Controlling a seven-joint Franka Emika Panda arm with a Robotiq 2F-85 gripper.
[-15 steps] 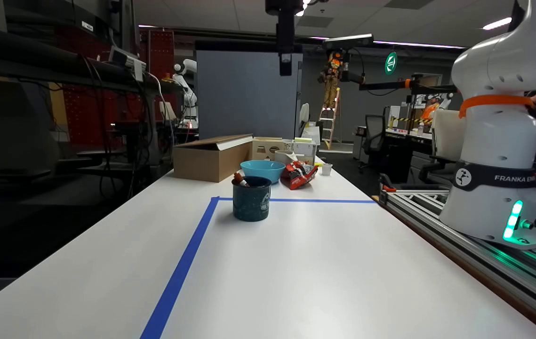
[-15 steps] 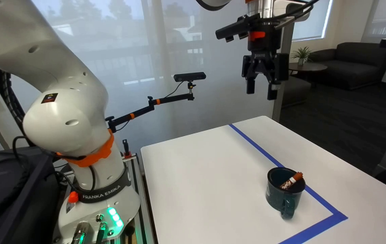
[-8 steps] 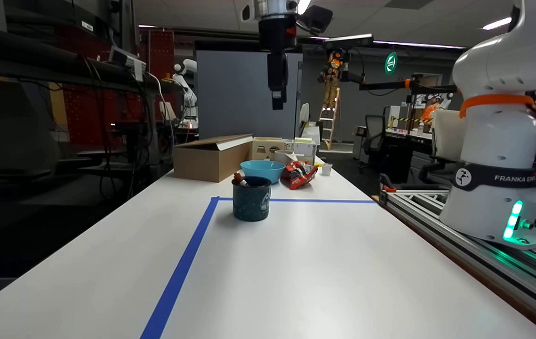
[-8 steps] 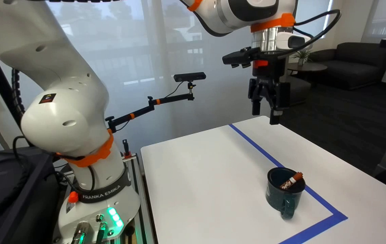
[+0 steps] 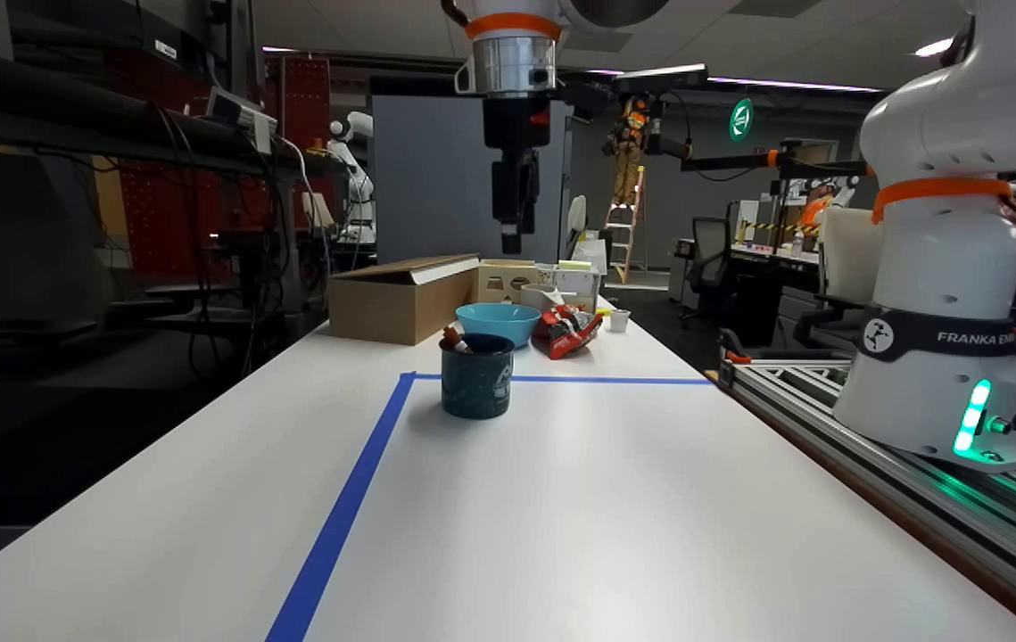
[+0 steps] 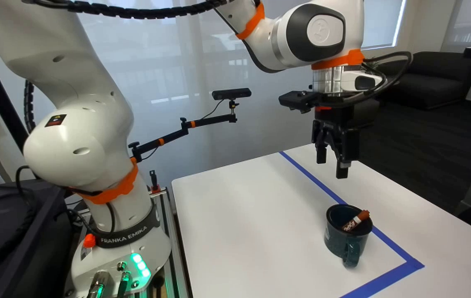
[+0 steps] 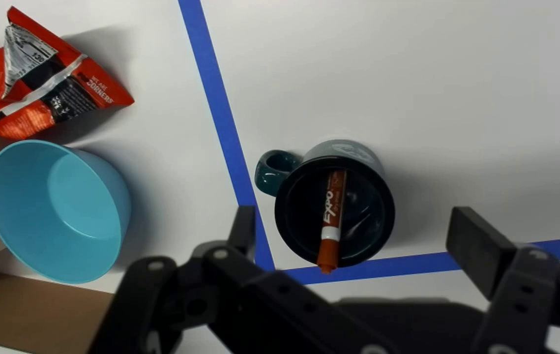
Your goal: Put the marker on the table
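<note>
In an exterior view, the marker (image 5: 455,340) seems mostly hidden.

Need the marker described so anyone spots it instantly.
On the white table, a dark mug stands by the blue tape corner. The marker leans inside, one end poking out. Among its neighbours, it alone is slim, brown, white-banded and lettered EXPO.

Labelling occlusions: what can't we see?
Slim brown plastic marker, lower end: in an exterior view, hidden by dark green cylindrical mug.
Brown rectangular cardboard box, inside: in an exterior view, hidden by its walls.
Crumpled red film bag, left end: wrist view, cut off by frame edge.
</note>
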